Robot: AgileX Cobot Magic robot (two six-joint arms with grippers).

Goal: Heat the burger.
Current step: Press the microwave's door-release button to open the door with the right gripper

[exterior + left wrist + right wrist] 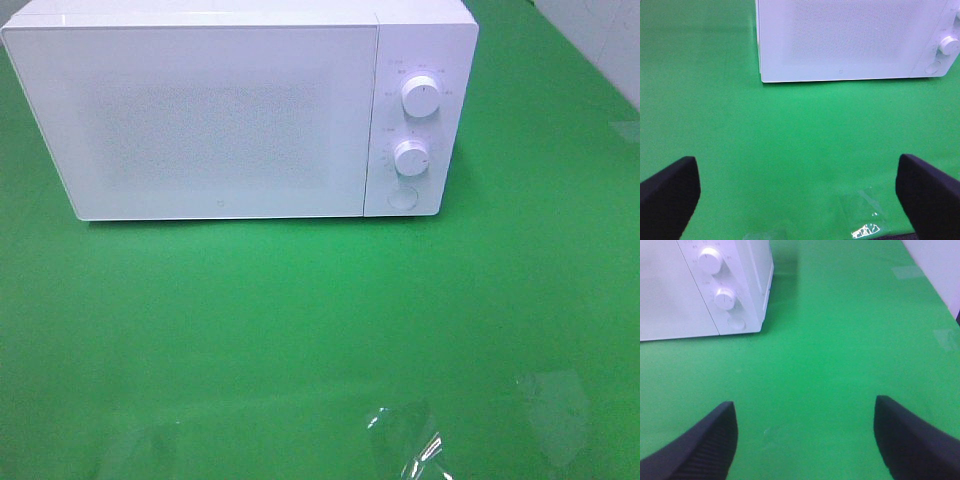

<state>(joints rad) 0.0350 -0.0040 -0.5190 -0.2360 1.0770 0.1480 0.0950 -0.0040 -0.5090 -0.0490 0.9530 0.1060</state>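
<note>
Microwave (220,110) count is one: white, door shut, sitting at the back of the green surface (300,330). Its control panel has two round dials, the upper knob (421,97) above the lower knob (411,158), plus one round button (402,196) underneath. Two end effectors, left end effector (796,165) and right end effector (804,405), both hover over the green, spread wide, holding nothing. Can't tell where the burger is from these views.
</note>
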